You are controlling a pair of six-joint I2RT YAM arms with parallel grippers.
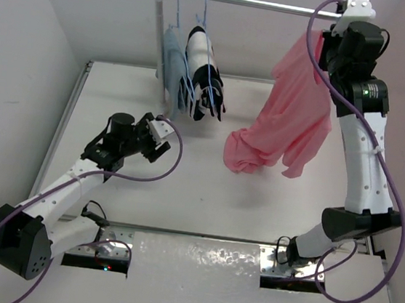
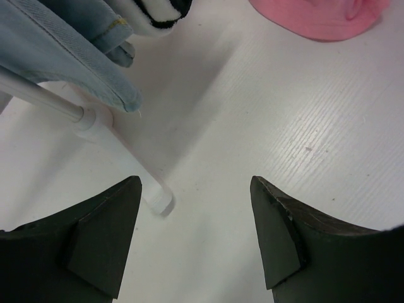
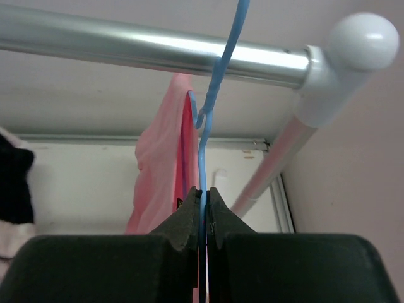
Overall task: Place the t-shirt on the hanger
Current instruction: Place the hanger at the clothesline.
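The salmon-pink t-shirt (image 1: 293,125) hangs from the light-blue wire hanger (image 3: 203,158) at the right end of the rail, its lower folds touching the table. My right gripper (image 1: 331,36) is high up by the rail; in the right wrist view it (image 3: 203,191) is shut on the hanger's wire stem. The wire crosses the rail and leaves the top of the view. The t-shirt (image 3: 161,164) hangs just behind the fingers. My left gripper (image 1: 162,129) is open and empty, low over the table near the rack's foot, as the left wrist view (image 2: 195,180) shows. The t-shirt's edge (image 2: 322,16) lies beyond it.
A silver rail (image 1: 256,4) on white posts (image 1: 158,29) spans the back. A grey-blue garment (image 1: 172,67) and a black-and-white striped garment (image 1: 204,71) hang at its left end on blue hangers. The rack's white foot (image 2: 120,151) lies just ahead of my left fingers.
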